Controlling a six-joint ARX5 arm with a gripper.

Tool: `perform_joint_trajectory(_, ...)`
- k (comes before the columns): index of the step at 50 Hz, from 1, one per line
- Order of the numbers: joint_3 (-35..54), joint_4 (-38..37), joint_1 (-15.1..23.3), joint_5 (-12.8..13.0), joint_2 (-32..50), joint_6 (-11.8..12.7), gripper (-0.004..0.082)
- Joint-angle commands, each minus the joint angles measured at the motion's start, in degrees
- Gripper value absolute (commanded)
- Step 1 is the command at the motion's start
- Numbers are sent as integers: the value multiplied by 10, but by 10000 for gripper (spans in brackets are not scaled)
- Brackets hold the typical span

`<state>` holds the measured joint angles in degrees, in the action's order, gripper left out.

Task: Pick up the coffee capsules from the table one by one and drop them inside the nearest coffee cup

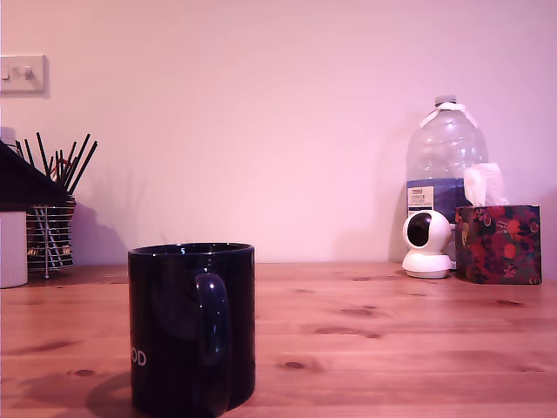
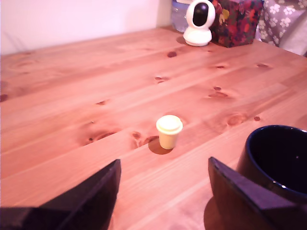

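From the exterior view, the coffee cup (image 1: 191, 326) stands near on the table (image 1: 392, 340); no capsule shows. At the wrist, the gripper (image 2: 163, 191) gapes empty, a coffee capsule (image 2: 169, 131) upright just ahead, apart. Best descend centred, closing below its rim.

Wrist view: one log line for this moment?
gripper: open, empty | small cream tapered capsule: upright on pine table, ahead of fingers | glossy black mug: beside

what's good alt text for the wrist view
A cream coffee capsule stands on a pine table ahead of the open gripper, with a black coffee cup beside it. A small white camera and floral box sit behind.
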<state>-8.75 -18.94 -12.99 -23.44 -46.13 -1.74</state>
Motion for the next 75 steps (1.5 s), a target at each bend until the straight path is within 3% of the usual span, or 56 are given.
perform_joint_trajectory(1, 17, -24, 1, -4, -24, -10, 528)
perform_joint_trajectory(10, 17, -91, 7, -20, -97, -21, 528)
perform_joint_trajectory(34, 13, -261, 50, -98, -287, -50, 515)
perform_joint_trajectory(35, 12, -265, 50, -101, -292, -64, 515)
perform_joint_trajectory(37, 10, -269, 50, -104, -305, -70, 515)
perform_joint_trajectory(38, 9, -270, 50, -104, -310, -101, 515)
perform_joint_trajectory(39, 7, -271, 50, -104, -316, -101, 515)
perform_joint_trajectory(40, 5, -271, 50, -104, -321, -121, 515)
perform_joint_trajectory(44, -4, -271, 50, -107, -343, -140, 515)
perform_joint_trajectory(57, -43, -307, 50, -109, -422, -139, 515)
perform_joint_trajectory(75, -80, -359, 49, -141, -506, -139, 515)
